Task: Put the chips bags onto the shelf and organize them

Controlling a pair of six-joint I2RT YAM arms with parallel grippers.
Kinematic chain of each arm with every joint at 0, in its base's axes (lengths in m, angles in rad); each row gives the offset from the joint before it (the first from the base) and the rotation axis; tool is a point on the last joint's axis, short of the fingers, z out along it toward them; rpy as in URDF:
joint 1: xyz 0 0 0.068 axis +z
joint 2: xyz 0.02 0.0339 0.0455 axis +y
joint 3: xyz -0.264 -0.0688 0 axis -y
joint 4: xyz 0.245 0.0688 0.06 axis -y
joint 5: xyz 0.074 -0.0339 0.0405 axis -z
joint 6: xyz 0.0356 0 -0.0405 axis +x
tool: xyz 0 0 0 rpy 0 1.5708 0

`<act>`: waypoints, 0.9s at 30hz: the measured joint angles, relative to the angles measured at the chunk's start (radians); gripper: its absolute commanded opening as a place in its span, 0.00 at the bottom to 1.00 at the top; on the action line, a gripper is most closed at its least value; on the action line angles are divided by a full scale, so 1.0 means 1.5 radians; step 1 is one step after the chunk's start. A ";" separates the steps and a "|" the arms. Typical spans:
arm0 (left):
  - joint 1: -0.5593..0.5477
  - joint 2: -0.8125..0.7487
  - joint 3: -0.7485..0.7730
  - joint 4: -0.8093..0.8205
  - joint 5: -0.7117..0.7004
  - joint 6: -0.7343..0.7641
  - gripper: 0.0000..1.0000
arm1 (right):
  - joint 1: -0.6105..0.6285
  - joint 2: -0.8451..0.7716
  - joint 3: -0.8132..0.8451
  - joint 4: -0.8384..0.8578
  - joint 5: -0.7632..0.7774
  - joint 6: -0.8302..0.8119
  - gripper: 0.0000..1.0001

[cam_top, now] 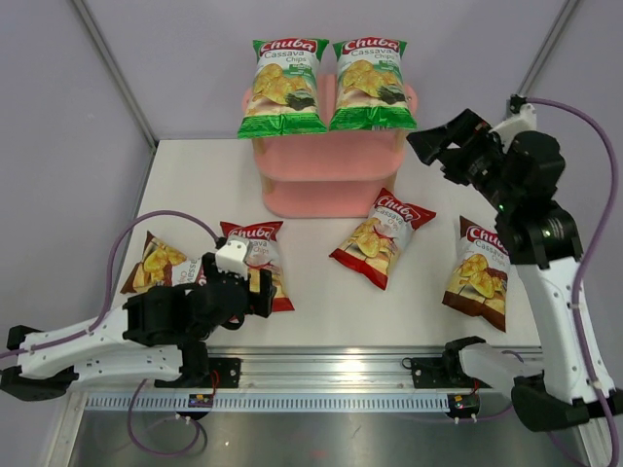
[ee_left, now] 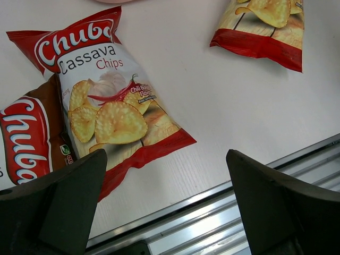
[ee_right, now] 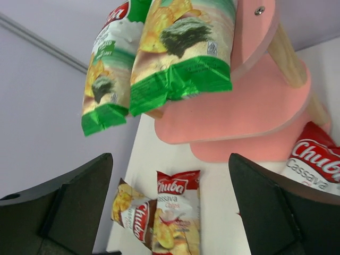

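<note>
Two green chips bags (cam_top: 284, 86) (cam_top: 372, 83) stand side by side on the top board of the pink shelf (cam_top: 331, 180). My right gripper (cam_top: 440, 148) hangs open and empty just right of them; its wrist view looks up at the green bags (ee_right: 183, 48) and the shelf (ee_right: 239, 111). On the table lie a red bag (cam_top: 382, 237), a brown bag (cam_top: 479, 272), another red bag (cam_top: 261, 251) and another brown bag (cam_top: 154, 263). My left gripper (cam_top: 255, 287) is open and empty well above the table, near the near end of that red bag (ee_left: 114, 106).
A metal rail (cam_top: 321, 368) runs along the table's near edge, right under the left fingers (ee_left: 287, 207). Purple walls enclose the back and sides. The brown bag (ee_left: 26, 143) overlaps the red bag's left edge.
</note>
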 measured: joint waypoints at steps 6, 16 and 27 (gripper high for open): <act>0.033 0.036 -0.009 0.034 -0.001 -0.008 0.99 | 0.000 -0.156 -0.043 -0.077 0.004 -0.102 1.00; 0.388 0.009 -0.117 0.135 0.099 0.012 0.99 | 0.000 -0.349 -0.216 -0.157 -0.026 -0.134 1.00; 0.602 0.064 -0.193 0.271 0.269 0.040 0.99 | 0.000 -0.596 -0.381 -0.139 -0.143 -0.115 0.99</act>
